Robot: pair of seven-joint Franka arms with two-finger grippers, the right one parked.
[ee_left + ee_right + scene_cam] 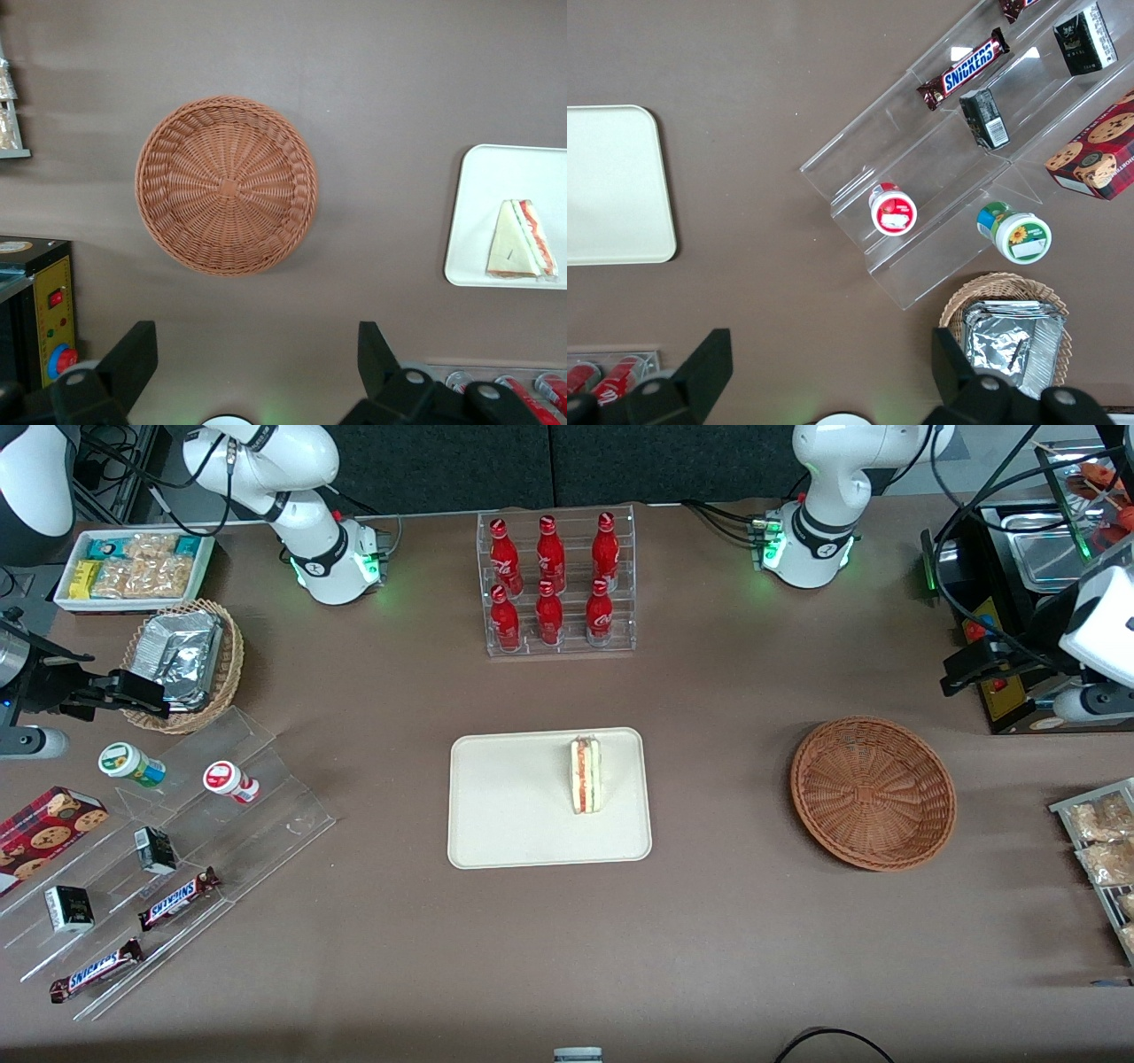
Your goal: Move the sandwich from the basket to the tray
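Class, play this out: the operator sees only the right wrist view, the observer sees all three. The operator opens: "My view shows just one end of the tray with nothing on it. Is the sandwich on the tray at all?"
Observer: Yes. The sandwich lies on the tray, on the part toward the working arm's end.
Operator: Is anything left to fetch?
Observer: Yes, the sandwich. The basket holds nothing.
Operator: And the working arm?
Observer: Its pincer is open and holds nothing. It hangs above the table, farther from the front camera than the basket.
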